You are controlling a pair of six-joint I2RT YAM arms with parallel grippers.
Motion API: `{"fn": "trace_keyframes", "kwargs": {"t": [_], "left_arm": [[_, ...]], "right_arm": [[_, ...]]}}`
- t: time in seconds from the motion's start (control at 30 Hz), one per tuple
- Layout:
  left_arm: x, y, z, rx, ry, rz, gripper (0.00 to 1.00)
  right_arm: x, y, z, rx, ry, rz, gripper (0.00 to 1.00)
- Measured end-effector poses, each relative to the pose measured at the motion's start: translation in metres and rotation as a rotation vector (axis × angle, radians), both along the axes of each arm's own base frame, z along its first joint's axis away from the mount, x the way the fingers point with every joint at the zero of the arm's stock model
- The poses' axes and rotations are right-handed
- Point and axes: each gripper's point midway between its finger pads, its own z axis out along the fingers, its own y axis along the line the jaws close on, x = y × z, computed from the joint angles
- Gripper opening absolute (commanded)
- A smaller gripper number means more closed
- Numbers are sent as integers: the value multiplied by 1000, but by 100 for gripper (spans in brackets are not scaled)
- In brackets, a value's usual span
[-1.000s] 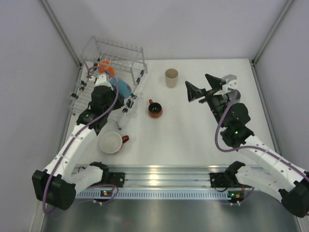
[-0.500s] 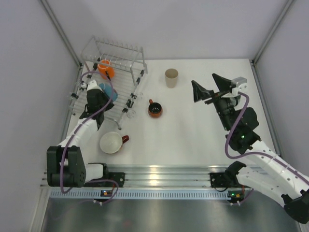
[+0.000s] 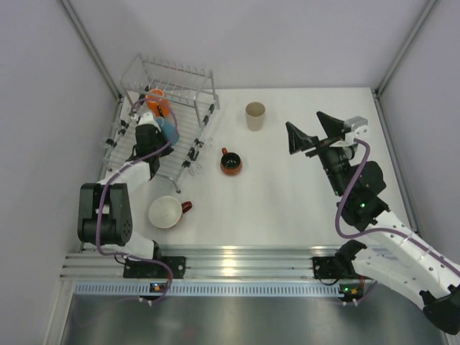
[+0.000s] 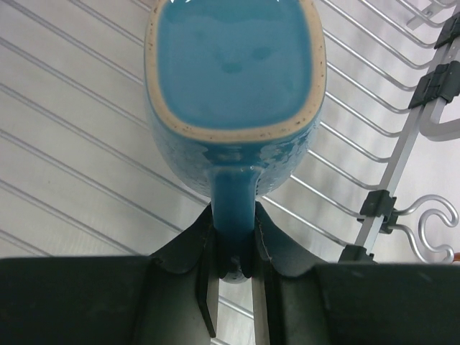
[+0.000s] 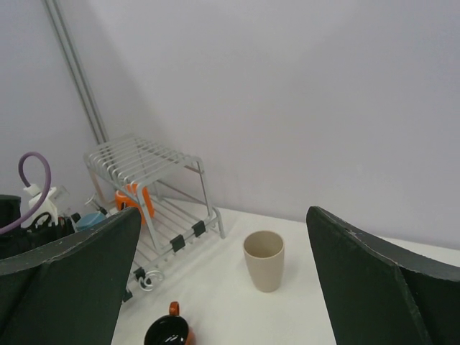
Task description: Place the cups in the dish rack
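Left wrist view: the left gripper (image 4: 233,233) is closed to a narrow gap on the handle of the light blue mug (image 4: 233,65), one finger on each side of it. The mug's base faces the camera, showing a pale ring and a blue bottom. Behind it run the wires of the dish rack (image 4: 72,151), with the rack's side rail and black clips at the right. Whether the mug rests on the wires or hangs just above them I cannot tell.

From the top view, the rack stands at the far left corner of the table (image 3: 287,208), and the left arm reaches over its near part. The blue mug sits within the rack's outline, just near of the orange mug (image 3: 158,103), which is in the rack at its far end.

Three cups are out on the table. The beige tumbler (image 3: 255,115) stands upright at the far middle. The small dark mug (image 3: 231,163) with a red handle is near the rack's right side. The wide white cup (image 3: 166,211) with a red handle is near the left arm's base.

The right gripper (image 3: 311,129) hangs above the right part of the table, spread wide and holding nothing. Its camera looks between the fingers toward the tumbler.
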Motion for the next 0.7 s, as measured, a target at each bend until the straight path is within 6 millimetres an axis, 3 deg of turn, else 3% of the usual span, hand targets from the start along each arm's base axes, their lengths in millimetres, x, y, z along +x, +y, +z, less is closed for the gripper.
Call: {"fn": "trace_keyframes", "kwargs": {"t": [0.47, 0.7], "left_arm": [[21, -4, 0, 37, -11, -63, 31], [42, -11, 22, 33, -84, -100, 39]], "right_arm": [[-5, -5, 7, 7, -20, -3, 99], [-5, -5, 6, 7, -20, -5, 99]]}}
